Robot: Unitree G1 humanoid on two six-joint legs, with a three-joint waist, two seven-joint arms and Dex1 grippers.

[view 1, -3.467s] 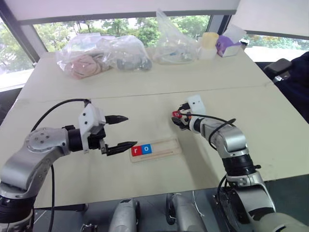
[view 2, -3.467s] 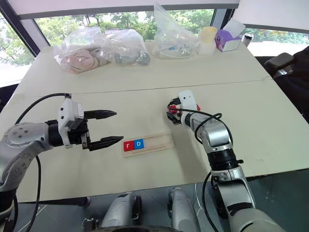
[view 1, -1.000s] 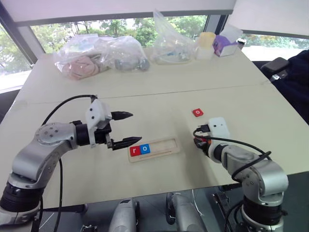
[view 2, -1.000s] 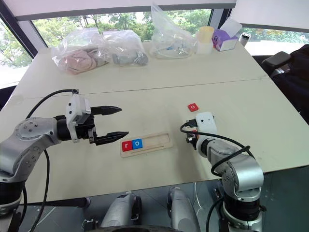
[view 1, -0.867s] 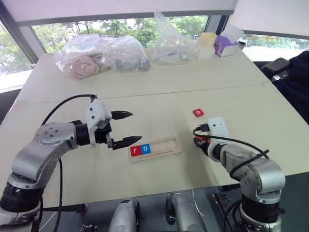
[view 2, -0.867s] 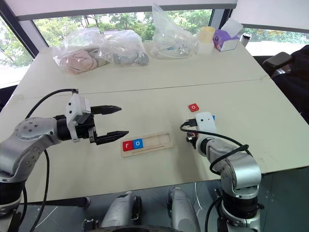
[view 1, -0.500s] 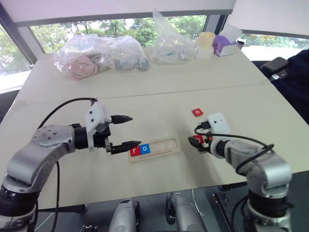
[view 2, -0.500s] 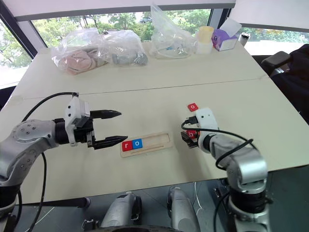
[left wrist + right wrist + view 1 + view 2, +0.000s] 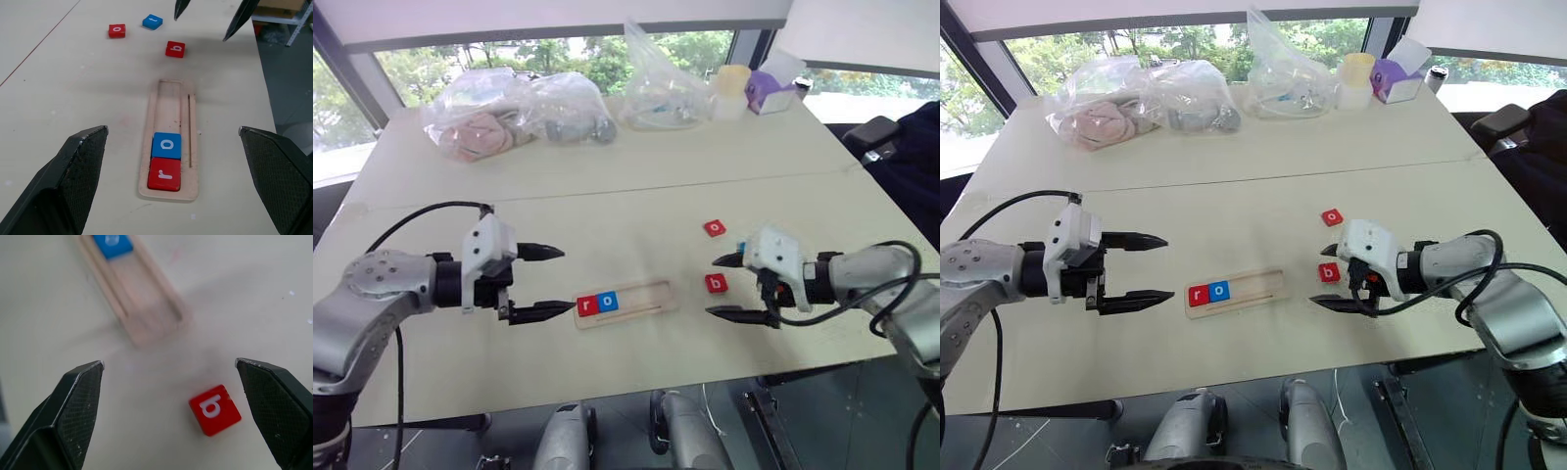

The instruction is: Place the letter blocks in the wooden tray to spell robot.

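Note:
The wooden tray [image 9: 641, 297] lies at the table's front middle, with a red "r" block [image 9: 588, 305] and a blue "o" block [image 9: 609, 302] side by side at its left end. A red "b" block [image 9: 214, 409] lies flat on the table just right of the tray. My right gripper [image 9: 713, 286] hangs open above it, one finger on each side, holding nothing. A red "o" block [image 9: 714, 228] and a blue block [image 9: 152, 21] lie farther back. Left of the tray, my left gripper [image 9: 563, 279] is open and empty, pointing at the tray.
Clear plastic bags [image 9: 519, 108] of soft items, another bag [image 9: 664, 90], a yellow cup [image 9: 736, 90] and a purple box [image 9: 773, 88] stand along the back of the table. The table's front edge [image 9: 607, 377] runs close in front of the tray.
My right gripper has opened, rolled over and risen, leaving the red "b" block on the table right of the tray. The left gripper has drawn back a little from the tray.

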